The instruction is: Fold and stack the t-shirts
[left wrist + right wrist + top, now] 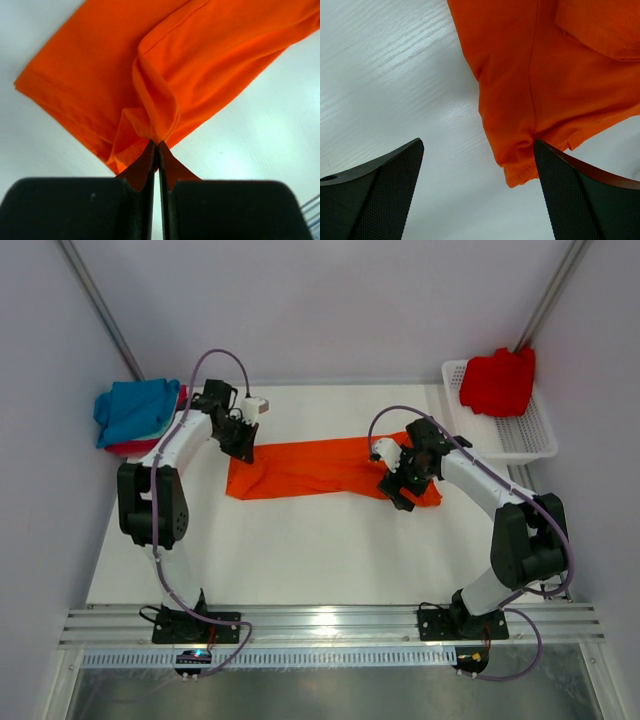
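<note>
So, quick rundown of where things sit. The orange t-shirt (320, 468) lies stretched into a long band across the middle of the table (300, 550), running left to right, flat for most of its length and a bit rumpled at both ends.

The left claw (156, 145) is at the shirt's left end, toward the far edge of it. On the left wrist view its two fingers are pressed together with only a sliver between them, and a bunched fold of orange cloth is pinched right at the tips. The fabric puckers up into the pinch and fans out from there, so it clearly has hold of the shirt.

The right claw (477, 145) is at the opposite end, over the shirt's right corner. Its jaws are spread wide apart with nothing gripped. On the right wrist view the hemmed corner of the shirt pokes down between the two fingers, much closer to the right-hand one and about touching its inner edge, while the other finger sits over bare table, well apart from the cloth. I can't tell whether the fingertips are actually touching the table.

Other shirts: a red t-shirt (497, 380) is piled in the far end of the white basket (530, 435) by the table's right edge. Over at the far left corner, a teal t-shirt (135, 408) sits bundled on top of a pink t-shirt (135, 448), just beside the left arm and apart from the orange one.
</note>
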